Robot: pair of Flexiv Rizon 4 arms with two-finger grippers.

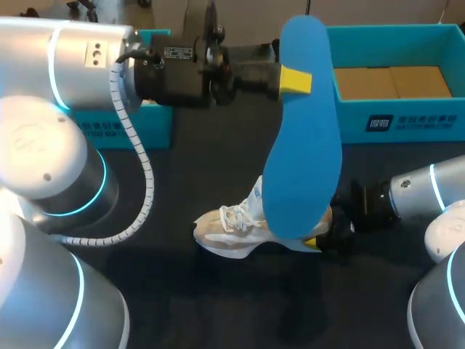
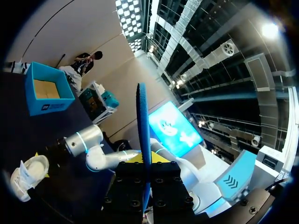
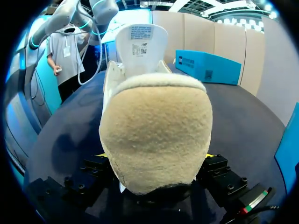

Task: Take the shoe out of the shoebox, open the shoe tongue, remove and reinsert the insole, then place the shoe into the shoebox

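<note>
My left gripper [image 1: 294,80] is shut on the blue insole [image 1: 301,138] and holds it in the air, above the shoe. In the left wrist view the insole [image 2: 142,130] shows edge-on, rising from between the fingers. The beige and white shoe [image 1: 236,229] lies on the dark table with its toe to the left and its tongue [image 3: 140,39] lifted. My right gripper [image 1: 325,236] is shut on the shoe's heel [image 3: 154,135], one finger on each side. The open blue shoebox [image 1: 392,109] stands at the back right with nothing in it.
A second blue shoebox stands at the back left, under my left arm, and shows as the box [image 3: 208,67] ahead of the shoe in the right wrist view. Dark tabletop [image 1: 218,305] stretches in front of the shoe.
</note>
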